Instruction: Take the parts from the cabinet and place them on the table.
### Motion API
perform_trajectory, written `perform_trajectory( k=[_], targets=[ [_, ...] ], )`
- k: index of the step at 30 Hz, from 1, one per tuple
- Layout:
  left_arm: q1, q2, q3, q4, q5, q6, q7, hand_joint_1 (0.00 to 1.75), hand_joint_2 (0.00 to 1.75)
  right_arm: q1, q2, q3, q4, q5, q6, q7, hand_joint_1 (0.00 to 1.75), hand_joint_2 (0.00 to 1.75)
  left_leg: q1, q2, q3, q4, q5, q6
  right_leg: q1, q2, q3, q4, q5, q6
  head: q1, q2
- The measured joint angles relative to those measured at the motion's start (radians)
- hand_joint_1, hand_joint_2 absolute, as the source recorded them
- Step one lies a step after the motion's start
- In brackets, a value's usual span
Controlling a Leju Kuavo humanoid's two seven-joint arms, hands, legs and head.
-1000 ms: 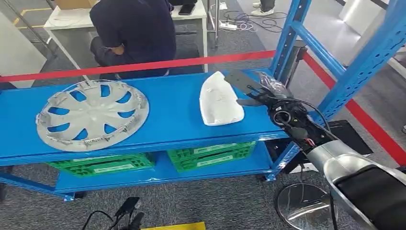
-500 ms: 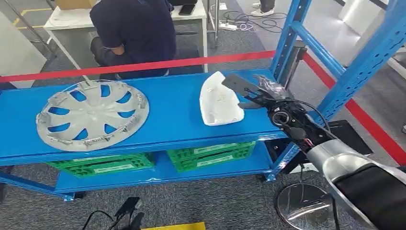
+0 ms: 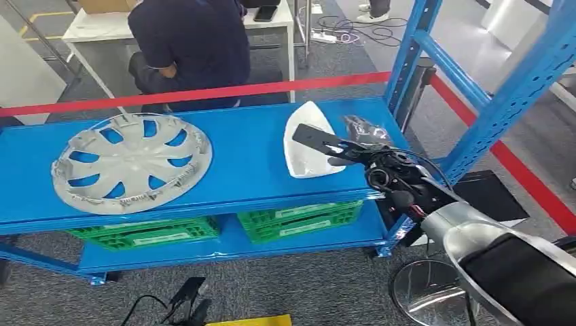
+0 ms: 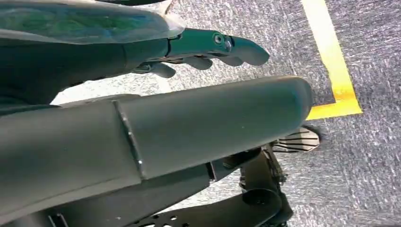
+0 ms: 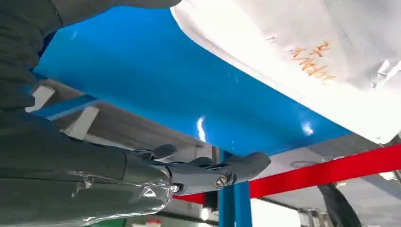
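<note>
Right hand (image 3: pixel 333 144) has been sliding further over the white part (image 3: pixel 307 151), fingers spread, holding nothing; part is lying glossy, shell-shaped, orange scribble inside, right of hubcap (image 3: pixel 131 163).

Red barrier tape (image 3: pixel 204 92) stretched left to right just behind blue rack. Person in dark top (image 3: pixel 190 41) beyond tape, far centre, at white desk (image 3: pixel 109 30); dark phone (image 3: pixel 265 12) on desk's right part. Two green crates (image 3: pixel 299 219) side by side on lower level. Round metal base (image 3: pixel 424 292) on grey carpet, near right. Yellow floor marking (image 3: pixel 251 320) at near edge. Cables (image 3: pixel 343 30) on floor, far right.
</note>
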Motion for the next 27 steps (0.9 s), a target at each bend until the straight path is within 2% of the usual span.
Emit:
perform_trajectory(
  k=[5, 17, 27],
  targets=[
    [-0.002, -0.004, -0.010, 0.000, 0.000, -0.001, 0.000, 0.00, 0.00, 0.000, 0.009, 0.026, 0.006, 0.046, -0.003, 0.005, 0.00, 1.75, 0.000, 0.000, 0.000, 0.000, 0.000, 0.000, 0.000, 0.001, 0.000, 0.000, 0.000, 0.000, 0.001, 0.000],
    [-0.003, -0.007, -0.015, 0.000, 0.000, -0.001, 0.003, 0.00, 0.00, 0.000, 0.025, 0.051, 0.008, 0.037, 0.000, -0.014, 0.00, 1.75, 0.000, 0.000, 0.000, 0.000, 0.000, 0.000, 0.000, 0.001, 0.000, 0.000, 0.001, 0.001, 0.001, 0.000],
    [-0.003, -0.007, -0.016, 0.000, 0.000, 0.001, 0.003, 0.00, 0.00, 0.000, 0.037, 0.034, 0.008, -0.067, 0.056, -0.096, 0.00, 1.75, 0.000, 0.000, 0.000, 0.001, 0.000, 0.000, 0.000, 0.001, 0.000, 0.000, 0.001, 0.001, 0.002, 0.000]
  ],
)
